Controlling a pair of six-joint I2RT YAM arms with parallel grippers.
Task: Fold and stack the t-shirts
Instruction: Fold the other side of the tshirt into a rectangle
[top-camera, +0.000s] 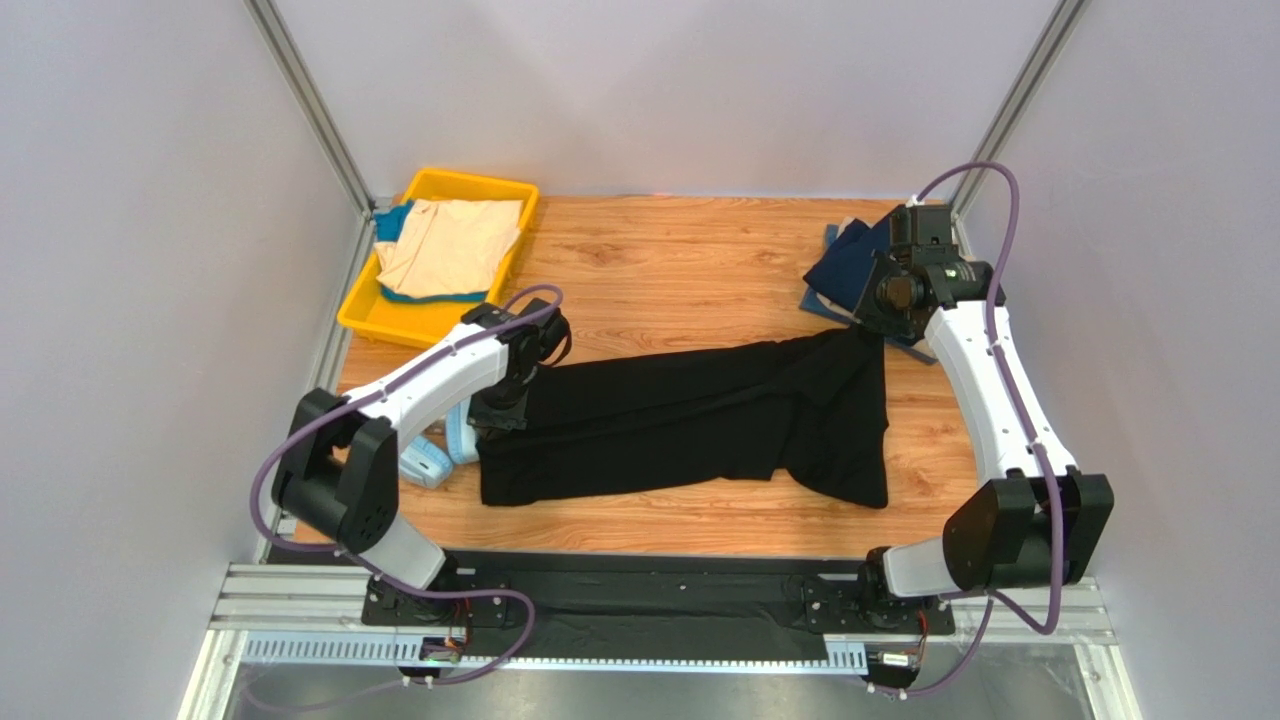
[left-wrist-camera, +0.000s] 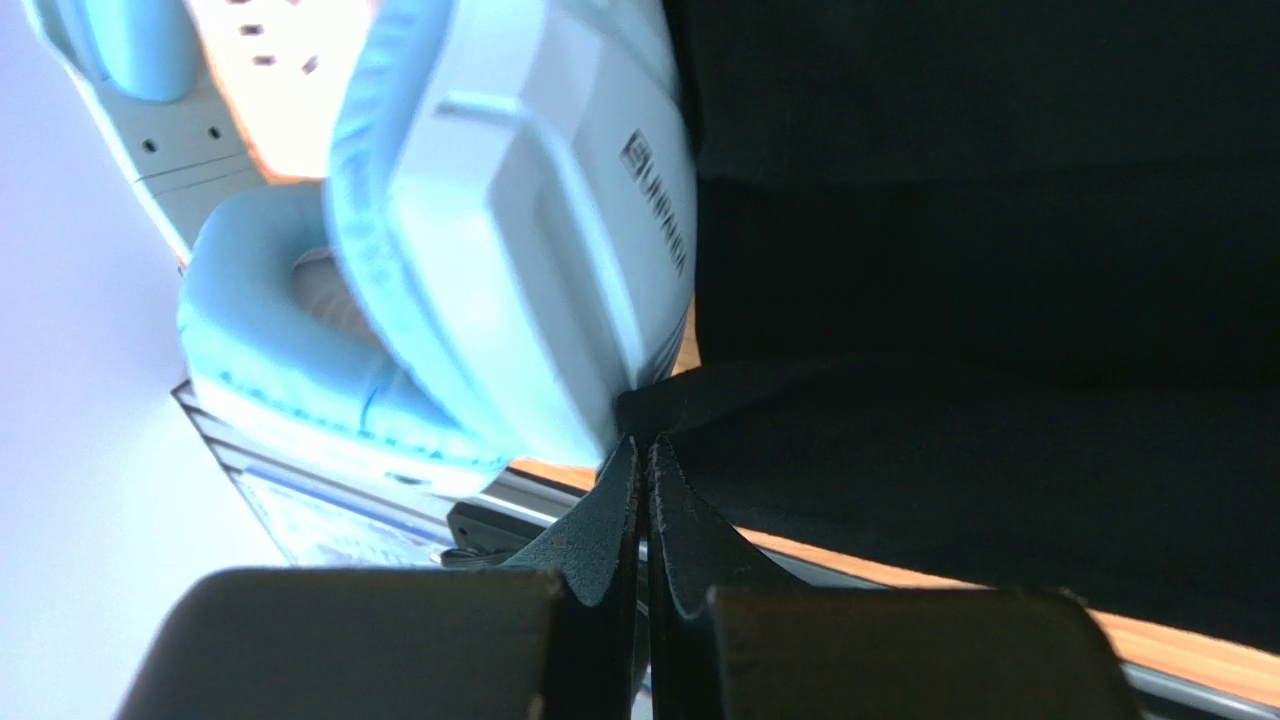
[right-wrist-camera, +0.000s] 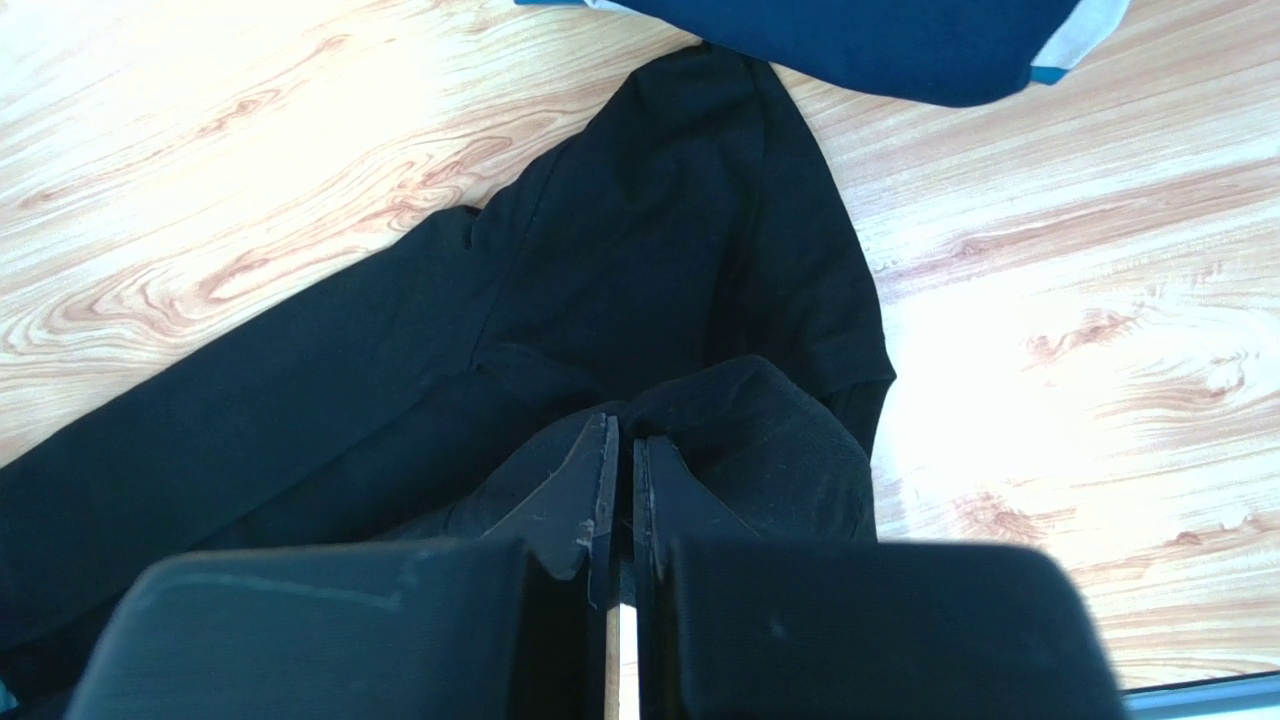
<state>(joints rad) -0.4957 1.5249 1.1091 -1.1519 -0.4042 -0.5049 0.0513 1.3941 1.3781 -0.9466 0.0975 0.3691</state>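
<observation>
The large black t-shirt (top-camera: 706, 420) lies stretched across the middle of the wooden table, folded lengthwise. My left gripper (top-camera: 504, 408) is shut on its left edge, seen as black cloth (left-wrist-camera: 962, 375) at the pinched fingertips (left-wrist-camera: 643, 450). My right gripper (top-camera: 875, 333) is shut on its far right corner, with black cloth (right-wrist-camera: 631, 300) bunched at the tips (right-wrist-camera: 622, 428). A navy blue shirt (top-camera: 852, 267) lies at the back right, also in the right wrist view (right-wrist-camera: 872, 38). A beige shirt (top-camera: 448, 243) rests on a blue one in the yellow tray (top-camera: 394, 318).
Light-blue headphones (top-camera: 433, 453) lie on the table just left of the black shirt, close beside my left gripper, and they fill the upper left part of the left wrist view (left-wrist-camera: 451, 255). Grey walls and aluminium posts enclose the table.
</observation>
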